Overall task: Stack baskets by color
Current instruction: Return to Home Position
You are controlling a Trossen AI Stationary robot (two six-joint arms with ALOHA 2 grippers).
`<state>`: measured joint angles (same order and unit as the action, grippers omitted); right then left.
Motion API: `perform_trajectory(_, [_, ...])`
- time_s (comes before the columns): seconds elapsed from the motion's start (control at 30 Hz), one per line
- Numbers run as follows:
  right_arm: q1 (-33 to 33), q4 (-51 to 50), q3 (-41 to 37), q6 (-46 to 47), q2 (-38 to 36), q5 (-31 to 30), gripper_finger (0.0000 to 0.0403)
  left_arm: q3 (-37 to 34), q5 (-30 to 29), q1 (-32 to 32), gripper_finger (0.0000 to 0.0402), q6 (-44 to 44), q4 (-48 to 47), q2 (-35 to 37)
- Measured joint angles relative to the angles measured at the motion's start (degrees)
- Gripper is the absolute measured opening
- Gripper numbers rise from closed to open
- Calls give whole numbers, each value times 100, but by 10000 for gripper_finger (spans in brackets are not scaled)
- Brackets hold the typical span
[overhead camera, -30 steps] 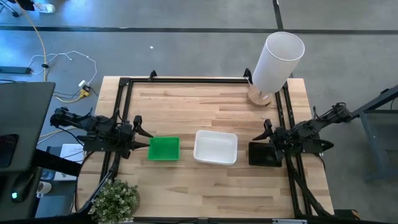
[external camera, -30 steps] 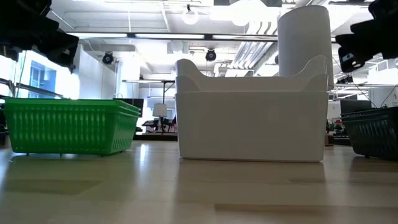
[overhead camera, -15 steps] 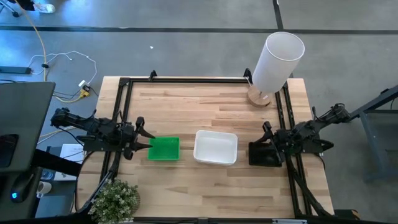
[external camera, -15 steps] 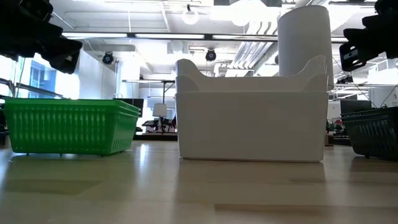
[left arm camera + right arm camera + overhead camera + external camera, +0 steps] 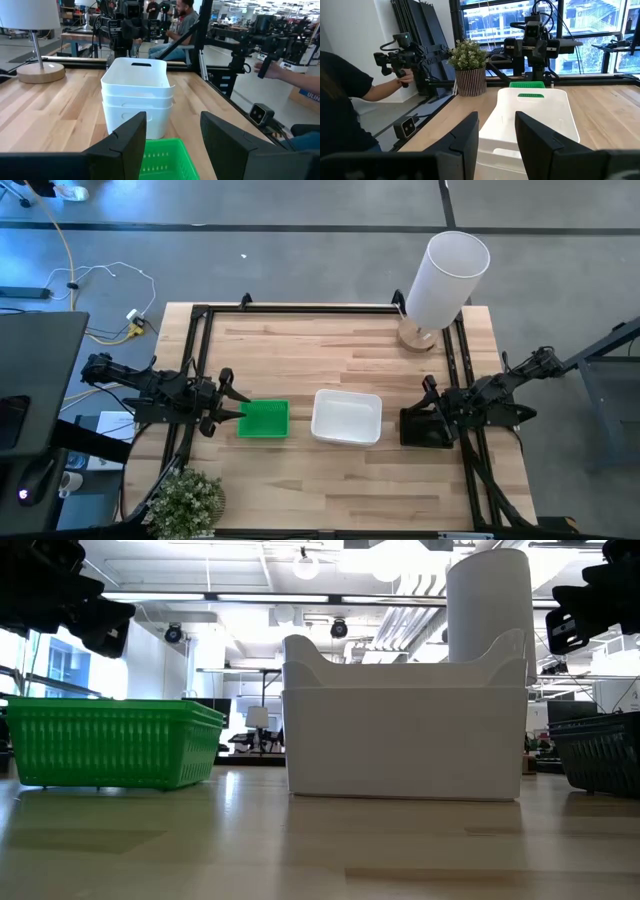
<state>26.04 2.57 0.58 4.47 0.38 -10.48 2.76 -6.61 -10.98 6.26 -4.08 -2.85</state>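
Observation:
Three lots of baskets stand in a row across the table's middle. A green basket (image 5: 263, 419) rests on its bottom at the left. Nested white baskets (image 5: 137, 95) stand in the centre (image 5: 347, 417). A black mesh basket (image 5: 420, 428) sits at the right (image 5: 600, 750). My left gripper (image 5: 231, 402) hovers level and open just left of the green basket (image 5: 165, 160), above its near rim. My right gripper (image 5: 428, 406) hangs open above the black basket's left part, facing the white stack (image 5: 530, 125). Neither gripper has anything between its fingers.
A tall white cylinder (image 5: 447, 275) on a wooden base stands at the far right corner. A potted plant (image 5: 185, 500) sits at the near left corner. Black frame rails (image 5: 200, 340) run along the table's sides. A person's hand (image 5: 402, 75) holds a device beyond the table.

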Motion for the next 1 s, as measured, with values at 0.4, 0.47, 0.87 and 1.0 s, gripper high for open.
perform_trajectory(0.4, [-2,-2,0,0,0,0,116,0,0,0,177,103,-2,2])
perform_trajectory(0.47, [-2,-2,-2,0,0,-2,116,0,1,0,177,103,-2,2])
perform_trajectory(0.87, [-2,-4,-2,0,0,-2,116,0,2,2,177,103,-6,1])
perform_trajectory(1.0, [0,-4,-2,0,0,-4,116,0,2,2,177,103,-6,2])
